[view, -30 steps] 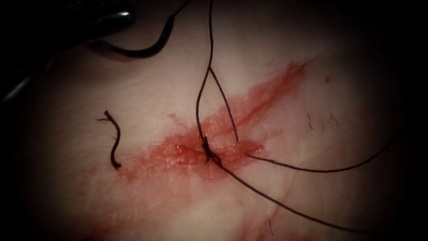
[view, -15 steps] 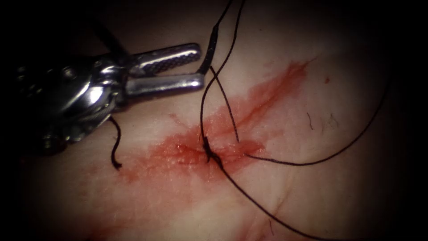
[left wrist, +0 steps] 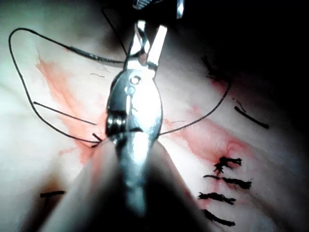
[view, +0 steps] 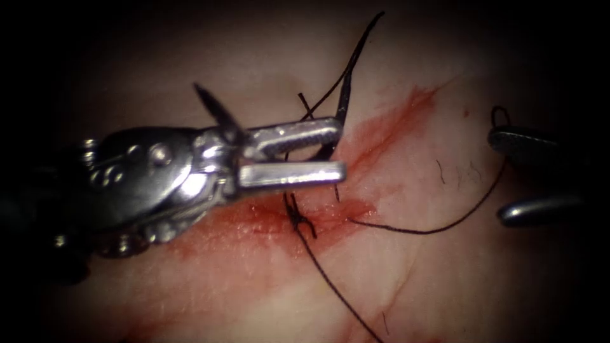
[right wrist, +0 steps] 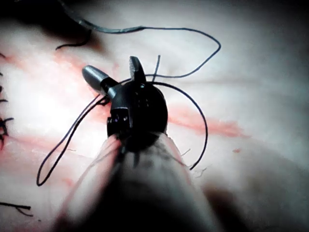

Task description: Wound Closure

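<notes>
The left arm's bright steel tool (view: 340, 152), jaws parted and holding the curved needle, is reaching in from the left over the pale pork-belly tissue (view: 210, 279). Compared with the frames half a second and one second before, it is advancing rightward: its jaws, earlier short of the rising strands, are now straddling the thin black suture thread (view: 318, 260) just above the dark knot (view: 297, 219). That knot is sitting in the red-stained cut (view: 375, 143), amid the red fluid (view: 254, 222) spreading along it.

The right arm's dark-looking tool (view: 505, 174) is newly appearing at the right edge, jaws open and holding nothing. One thread strand is curving from beside the knot across the tissue on the right of the cut towards it, with a small loop of thread lying at its upper jaw. Whether that loop is touching the jaw cannot be told.

A slender dark curved piece (view: 348, 76), rising just beyond the left tool's tips, is part of the needle; whether it is entering the tissue cannot be told. The short loose thread end seen earlier left of the cut is now hidden.

Judged from this, both tools are converging on the thread with one knot already lying in place.
</notes>
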Controlling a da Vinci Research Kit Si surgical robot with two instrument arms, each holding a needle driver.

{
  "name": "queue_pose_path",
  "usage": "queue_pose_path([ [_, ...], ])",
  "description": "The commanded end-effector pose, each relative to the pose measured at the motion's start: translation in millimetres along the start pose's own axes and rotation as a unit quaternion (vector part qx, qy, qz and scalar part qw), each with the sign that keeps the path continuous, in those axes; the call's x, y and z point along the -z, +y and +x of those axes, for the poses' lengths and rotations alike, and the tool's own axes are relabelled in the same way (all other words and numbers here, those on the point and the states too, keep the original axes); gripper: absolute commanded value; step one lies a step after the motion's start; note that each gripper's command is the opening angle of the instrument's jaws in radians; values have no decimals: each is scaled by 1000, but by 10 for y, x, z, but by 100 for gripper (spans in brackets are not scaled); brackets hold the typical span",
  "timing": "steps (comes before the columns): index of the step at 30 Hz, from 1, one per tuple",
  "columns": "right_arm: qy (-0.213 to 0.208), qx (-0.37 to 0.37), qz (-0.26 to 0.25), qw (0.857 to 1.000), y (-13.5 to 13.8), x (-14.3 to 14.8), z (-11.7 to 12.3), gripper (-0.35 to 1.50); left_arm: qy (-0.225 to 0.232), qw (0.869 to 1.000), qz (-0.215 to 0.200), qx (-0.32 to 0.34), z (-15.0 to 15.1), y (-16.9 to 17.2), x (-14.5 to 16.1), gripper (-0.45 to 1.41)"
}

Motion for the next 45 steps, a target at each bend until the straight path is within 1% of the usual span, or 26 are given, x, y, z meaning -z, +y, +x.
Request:
queue_pose_path([
  [1,0,5,9,1000,-1,-13,2,125,0,1000,-2,1,-5,-2,-4,-45],
  [5,-4,-1,-23,1000,-10,-14,0,125,-2,1000,-7,7,-5,-2,-4,-45],
  [9,0,-89,-73,993,-14,-5,-6,125,-2,1000,-6,13,-5,-2,-4,-45],
  [10,2,-115,-86,990,-15,-2,-8,123,-4,1000,-6,13,-5,-2,-4,-45],
  [11,0,-119,-90,989,-14,-1,-8,116,-4,1000,-6,13,-5,-2,-4,-45],
  [12,-5,-94,-85,992,-13,0,-8,115,-4,1000,-6,13,-5,-2,-5,-45],
  [13,-15,-24,-62,998,-9,1,-5,120,-4,1000,-7,13,-6,-2,-5,-45],
  [14,-16,14,-43,999,-6,3,-2,118,-4,1000,-7,13,-6,-2,-5,-45],
  [15,-16,47,-34,998,-2,5,3,118,-4,1000,-8,13,-5,-2,-4,-45],
  [16,-19,101,-31,994,2,8,12,118,-4,1000,-8,14,-5,-2,-4,-45],
  [19,-34,218,-37,975,10,13,32,125,-5,1000,-7,14,-5,-2,-4,-45],
  [20,-46,271,-34,961,11,14,39,130,-5,1000,-7,14,-5,-2,-4,-45],
  [22,-74,352,-17,933,12,16,46,126,-5,1000,-7,14,-5,-2,-4,-45],
  [23,-98,400,-1,911,13,15,48,126,-5,1000,-7,14,-5,-2,-4,-45],
  [24,-116,427,14,897,13,14,48,126,-5,1000,-7,14,-5,-2,-4,-45],
  [25,-133,446,28,885,13,13,48,128,-5,1000,-8,14,-5,-2,-4,-45],
  [26,-157,450,42,878,12,12,44,130,-5,1000,-8,14,-5,-2,-4,-45],
  [27,-175,454,41,873,10,12,41,131,-5,1000,-8,14,-5,-2,-4,-45],
  [28,-199,446,29,872,7,12,36,135,-5,1000,-8,14,-5,-2,-4,-45],
  [29,-227,443,13,867,4,14,28,136,-5,1000,-8,14,-5,-2,-4,-45],
  [33,-278,431,-8,858,-1,18,2,138,-5,1000,-9,17,-5,-2,-4,-45],
  [36,-290,423,-23,858,4,19,-12,143,-5,1000,-9,17,-6,-2,-4,-45],
  [39,-282,411,-13,867,10,16,-18,145,-5,1000,-9,20,-6,-2,-5,-45],
  [41,-278,409,-10,869,14,10,-17,143,-5,1000,-9,20,-6,-2,-5,-45],
  [43,-264,408,-11,874,17,0,-15,141,-5,1000,-9,19,-6,-1,-5,-45],
  [45,-246,411,-23,878,19,-12,-14,148,-7,1000,-10,19,-7,-1,-6,-45],
])
